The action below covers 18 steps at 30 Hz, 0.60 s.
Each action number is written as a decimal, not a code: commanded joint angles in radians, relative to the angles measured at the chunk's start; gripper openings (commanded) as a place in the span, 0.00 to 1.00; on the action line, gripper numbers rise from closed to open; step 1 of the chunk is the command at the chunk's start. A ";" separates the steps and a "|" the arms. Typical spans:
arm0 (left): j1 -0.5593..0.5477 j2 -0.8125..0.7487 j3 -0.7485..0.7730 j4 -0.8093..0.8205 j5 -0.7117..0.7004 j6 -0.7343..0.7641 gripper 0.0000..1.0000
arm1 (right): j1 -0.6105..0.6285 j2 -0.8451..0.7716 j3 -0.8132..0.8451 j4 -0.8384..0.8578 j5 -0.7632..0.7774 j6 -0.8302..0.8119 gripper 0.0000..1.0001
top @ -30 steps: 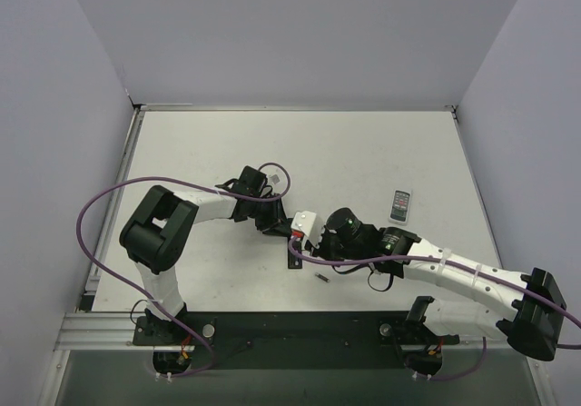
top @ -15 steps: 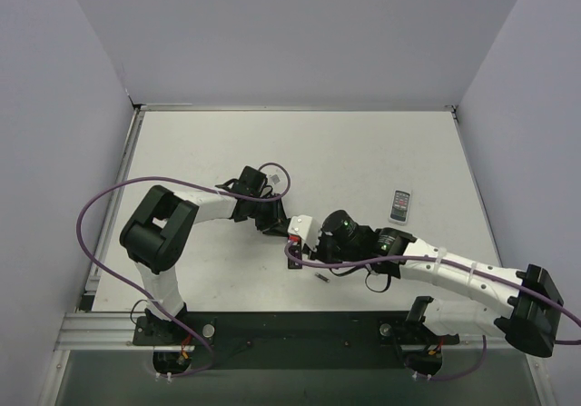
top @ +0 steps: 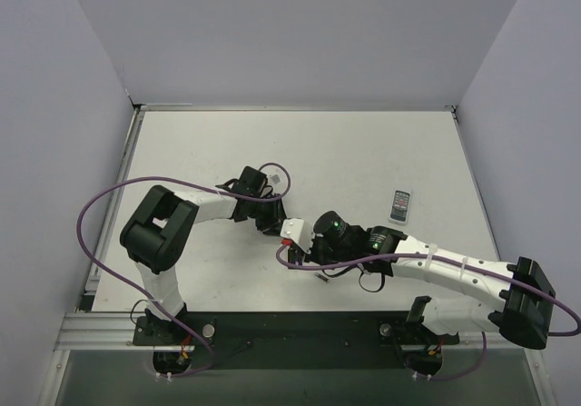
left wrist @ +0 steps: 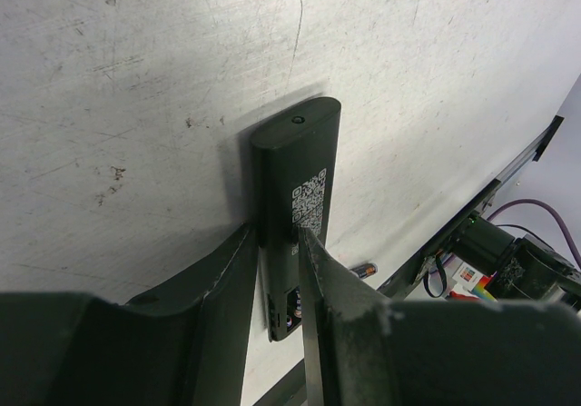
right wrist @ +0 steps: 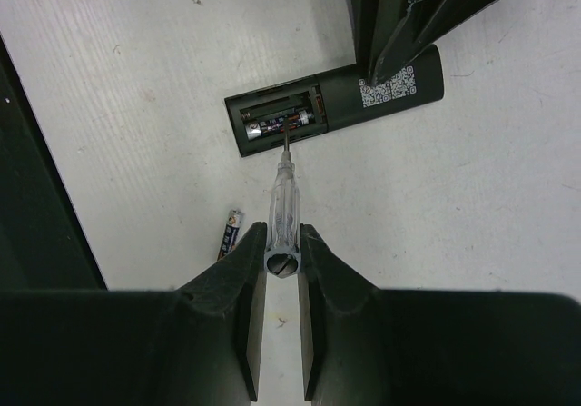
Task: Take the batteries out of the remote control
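The remote control [left wrist: 295, 170] is a slim black bar lying on the table with its QR label up. My left gripper [left wrist: 275, 233] is part open, pressing on its top. Its battery compartment [right wrist: 277, 120] is uncovered, and one of the batteries [right wrist: 272, 128] lies inside. My right gripper [right wrist: 282, 242] is shut on a clear-handled screwdriver [right wrist: 283, 197]. The metal tip reaches into the compartment at that battery. Another of the batteries [right wrist: 229, 233] lies loose on the table [top: 363, 152] near the remote's open end, and it shows from above too [top: 320, 277].
A small whitish flat block [top: 399, 205] lies toward the right of the table. The black base rail [top: 300, 329] runs along the near edge. The left arm's purple cable [top: 109, 197] loops over the left side.
My right arm has moved left, but its gripper has hardly moved. The left arm and the remote have not moved.
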 commanded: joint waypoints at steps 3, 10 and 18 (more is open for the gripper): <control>-0.011 0.020 -0.009 0.014 0.003 0.007 0.34 | 0.019 0.014 0.047 -0.045 0.041 -0.018 0.00; -0.011 0.020 -0.012 0.014 0.003 0.008 0.34 | 0.023 -0.017 0.066 -0.048 0.042 -0.013 0.00; -0.011 0.020 -0.012 0.014 0.003 0.005 0.34 | 0.026 -0.012 0.069 -0.070 0.047 -0.013 0.00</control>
